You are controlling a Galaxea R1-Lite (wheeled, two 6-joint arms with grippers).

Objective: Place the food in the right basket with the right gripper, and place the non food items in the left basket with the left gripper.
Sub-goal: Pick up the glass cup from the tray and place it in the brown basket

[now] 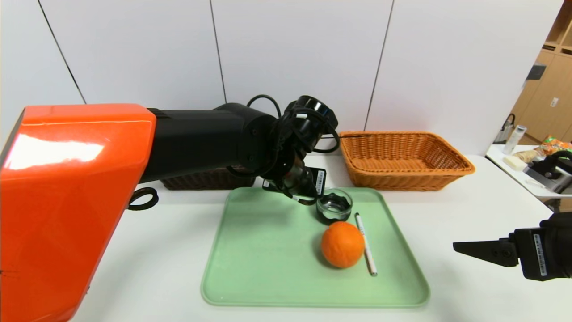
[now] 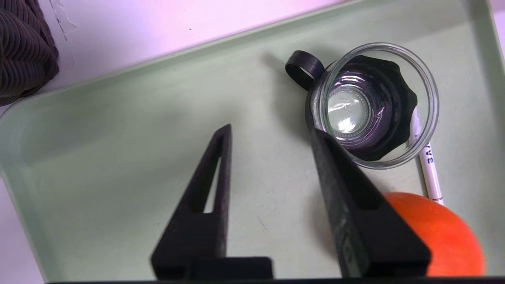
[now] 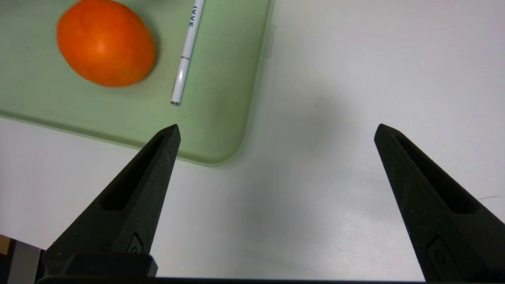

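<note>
Left wrist view shows my left gripper (image 2: pixel 270 132) spread over the green tray (image 2: pixel 118 130), the glass cup (image 2: pixel 375 104) just beside one fingertip, the pen (image 2: pixel 430 173) and orange (image 2: pixel 442 232) beyond; my right gripper (image 3: pixel 276 130) hovers spread over the table beside the tray
</note>
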